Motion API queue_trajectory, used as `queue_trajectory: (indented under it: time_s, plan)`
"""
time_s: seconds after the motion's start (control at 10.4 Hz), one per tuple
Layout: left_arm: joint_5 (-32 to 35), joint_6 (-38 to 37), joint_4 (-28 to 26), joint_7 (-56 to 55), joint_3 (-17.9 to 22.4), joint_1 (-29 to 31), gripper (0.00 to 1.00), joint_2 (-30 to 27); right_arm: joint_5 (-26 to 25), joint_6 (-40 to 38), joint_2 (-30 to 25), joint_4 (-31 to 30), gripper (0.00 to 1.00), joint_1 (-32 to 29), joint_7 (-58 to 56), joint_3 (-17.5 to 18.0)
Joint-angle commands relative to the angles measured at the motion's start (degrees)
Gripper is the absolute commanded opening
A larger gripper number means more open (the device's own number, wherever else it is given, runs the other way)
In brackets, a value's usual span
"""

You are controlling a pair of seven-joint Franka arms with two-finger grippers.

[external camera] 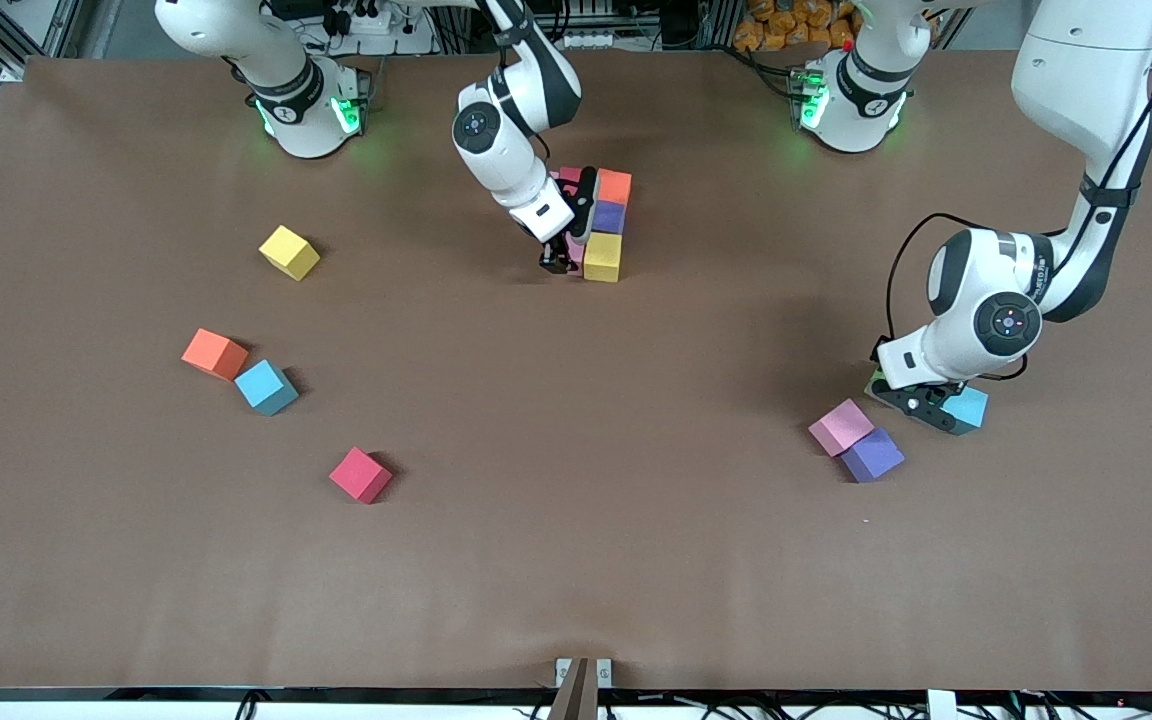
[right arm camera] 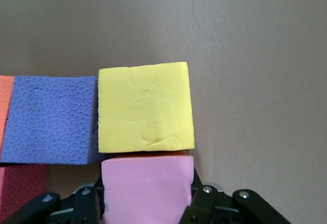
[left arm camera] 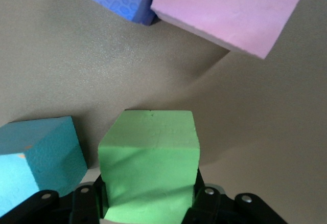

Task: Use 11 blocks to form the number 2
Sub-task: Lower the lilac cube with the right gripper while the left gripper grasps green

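- The table (external camera: pixel 576 560) is covered with a brown sheet, and every block rests on it.
- The right arm is extended from its base to the partly built number 2 (external camera: pixel 604 225) near the robots' bases. Three cubes of that cluster are set in a touching column: orange (external camera: pixel 614 186), purple (external camera: pixel 609 216) and yellow (external camera: pixel 602 256), the yellow one nearest the front camera.
- The right gripper (external camera: pixel 558 262) is lowered beside that column, and its fingers are clamped on a pink block (right arm camera: pixel 147 185) pressed against the yellow cube. A red cube (right arm camera: pixel 20 188) is seen next to the pink one.
- The left arm is reached down toward its own end of the table. The left gripper (external camera: pixel 921 405) is closed around a green block (left arm camera: pixel 149 162) standing on the table.
- A teal block (external camera: pixel 966 408) is placed just beside the green one.
- A loose pink block (external camera: pixel 841 426) and a purple block (external camera: pixel 872 455) are found touching each other near the left gripper.
- Toward the right arm's end, four loose blocks are scattered: yellow (external camera: pixel 289 251), orange (external camera: pixel 215 353), teal (external camera: pixel 266 386) and red (external camera: pixel 361 474). The orange and teal ones are touching.
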Motion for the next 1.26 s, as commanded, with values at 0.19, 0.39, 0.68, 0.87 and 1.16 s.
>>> queue_trajectory:
  time_s: [0.19, 0.39, 0.68, 0.87, 1.16]
  plan:
    - [-1.5, 0.6, 1.6, -1.1, 0.3, -0.9, 0.00, -0.9, 2.6, 2.1, 1.0, 0.1, 0.00, 1.3, -2.8, -0.5]
    - [-3.1, -0.7, 3.2, -5.2, 0.3, -2.3, 0.00, -2.3, 2.6, 2.1, 1.3, 0.5, 0.00, 1.3, -2.8, -0.5]
    - [-7.0, -5.3, 4.5, -18.1, 0.3, -6.0, 0.00, -3.6, 2.6, 3.4, 2.4, 1.0, 0.00, 1.3, -3.2, -0.5]
    - [-13.3, -9.3, 7.0, -23.0, 0.3, -7.5, 0.00, -3.6, 2.6, 3.4, 2.8, 1.4, 0.00, 1.3, -3.3, -0.5]
    - [-15.8, -13.1, 10.4, -38.5, 0.3, -12.2, 0.00, -3.3, 2.6, 3.5, 2.9, 1.5, 0.53, 1.0, -3.2, -0.5]
